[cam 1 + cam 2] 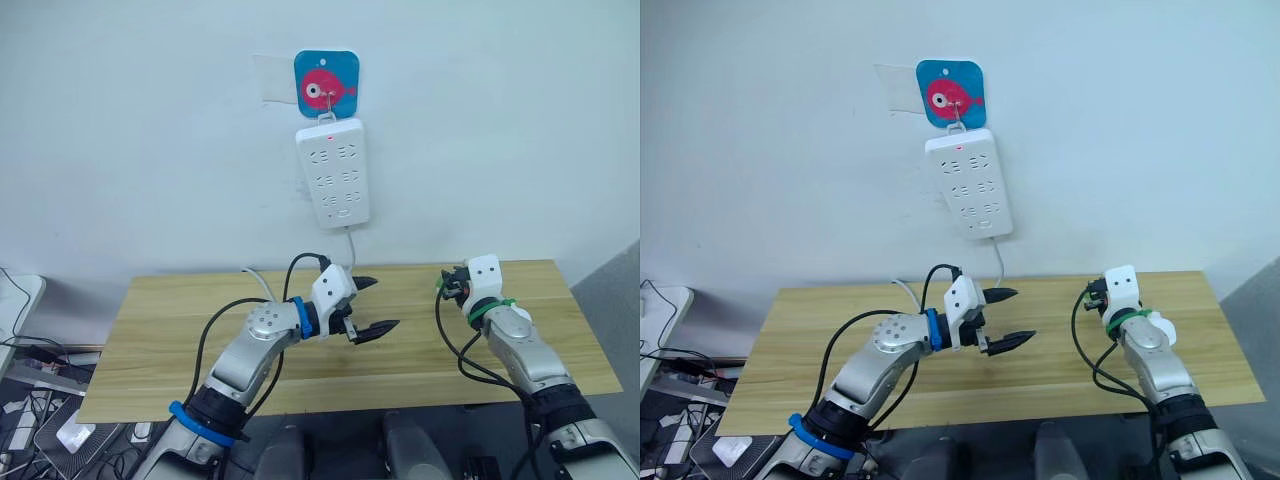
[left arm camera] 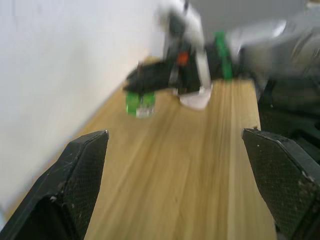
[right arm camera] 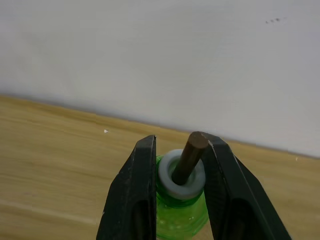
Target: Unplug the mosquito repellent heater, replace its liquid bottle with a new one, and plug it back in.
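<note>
Small green translucent liquid bottle [image 3: 181, 212] with a grey-white collar and a dark brown wick rod sticking up: pinched between the two black fingers of the right gripper [image 3: 179, 200], which press on either side of its neck. In the left wrist view the same bottle [image 2: 139, 104] hangs low over the light wooden table [image 1: 420, 350], near the back edge by the wall; can't tell if its base touches the wood. Right gripper [image 1: 452, 283] sits over the right half of the table. No label or writing readable on the bottle.

Left gripper [image 1: 370, 306] is over the table's middle, fingers spread wide with nothing between them, well apart from the right gripper. The wood between the two grippers is bare.

On the white wall above hangs a long white multi-socket power strip [image 1: 333, 172], a small red light lit near its top, white cable dropping behind the table. It hangs from a hook on a blue square sticker with a pink fish [image 1: 326, 90]. No text legible on either.
</note>
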